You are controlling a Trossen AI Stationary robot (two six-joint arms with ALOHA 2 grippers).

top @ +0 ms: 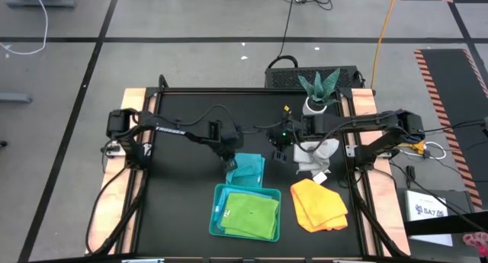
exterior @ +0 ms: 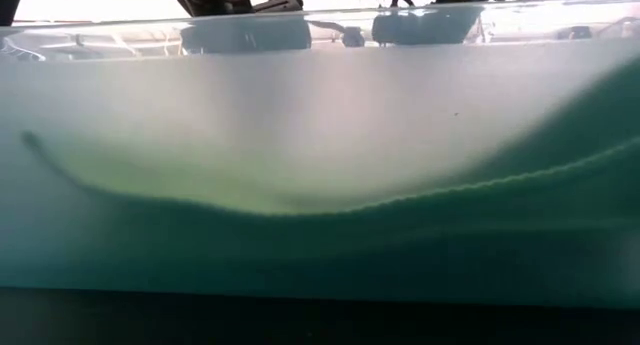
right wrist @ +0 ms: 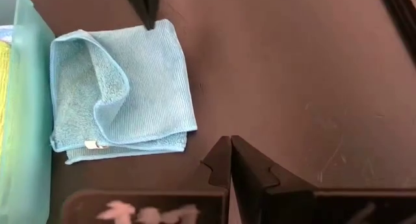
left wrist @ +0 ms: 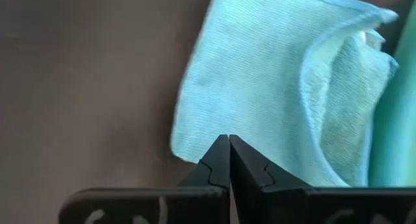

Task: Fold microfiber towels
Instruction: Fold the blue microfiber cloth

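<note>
Turquoise towel point(right wrist: 123, 87) folded, touching tray point(top: 219, 210) edge — closed left end effector point(left wrist: 229, 160) apparently at corner

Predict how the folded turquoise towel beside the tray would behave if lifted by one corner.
The turquoise towel would probably droop and unfold, since its upper layer already curls loosely. It looks light, being thin cloth. Its ribbed, fuzzy surface suggests it would hardly slip from the fingers.
</note>
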